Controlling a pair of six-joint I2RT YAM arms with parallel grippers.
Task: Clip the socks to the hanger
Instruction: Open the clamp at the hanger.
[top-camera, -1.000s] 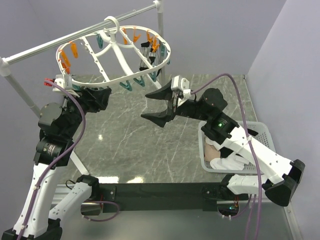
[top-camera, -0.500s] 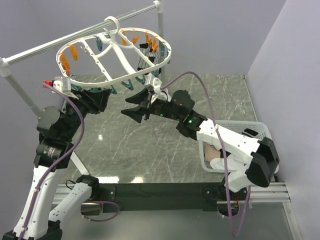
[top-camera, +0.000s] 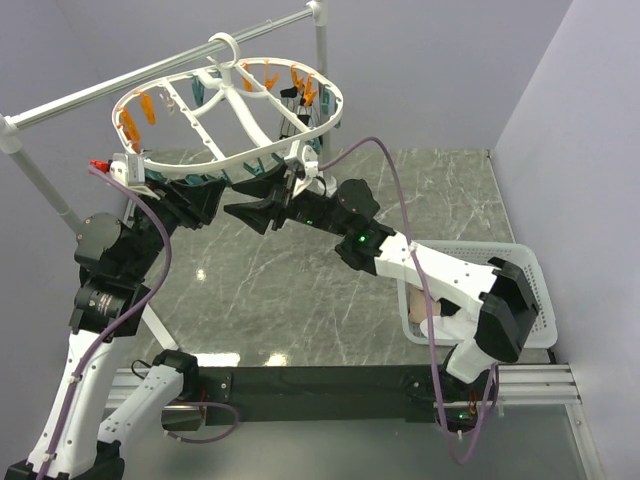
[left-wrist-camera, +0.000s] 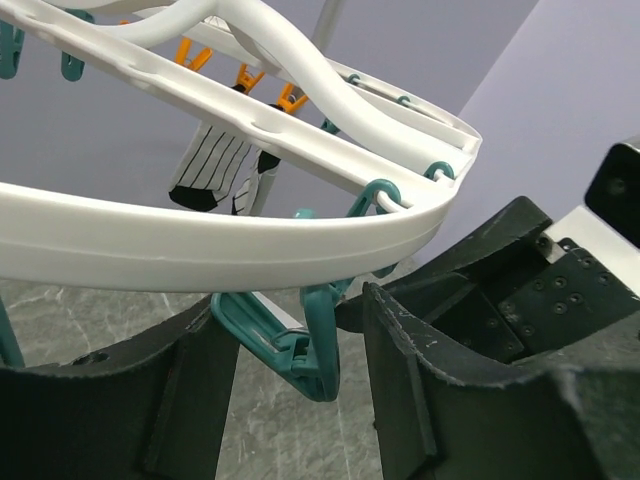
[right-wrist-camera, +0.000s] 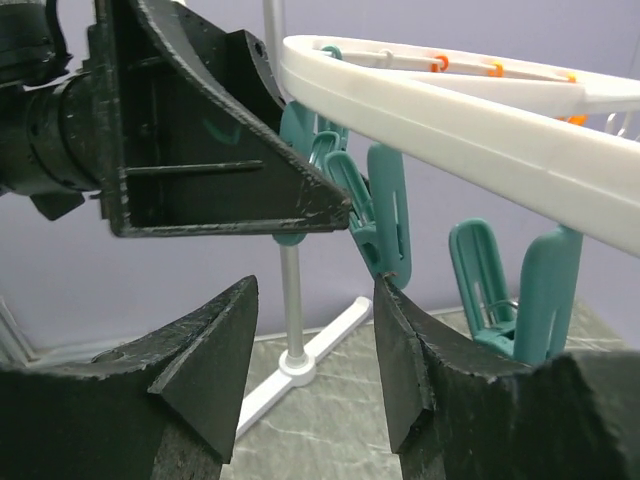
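Hanger (left-wrist-camera: 200, 245) clip-opening stage: left hand (left-wrist-camera: 295, 310) straddles a teal clip (left-wrist-camera: 290, 355), can't tell if squeezing; right hand (right-wrist-camera: 318, 290) spread, empty. Next, pinch it open.

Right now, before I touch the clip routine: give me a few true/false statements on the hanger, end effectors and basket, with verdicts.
1. A striped sock hangs from the hanger. True.
2. The right end effector holds a sock. False: nothing sits between its fingers, which stand apart.
3. A teal clip sits between the fingers of the left end effector. True.
4. The basket sits on the table's left side. False: it is on the right, beside the right arm.
5. The hanger lies flat on the table. False: it hangs by its hook from the rail.
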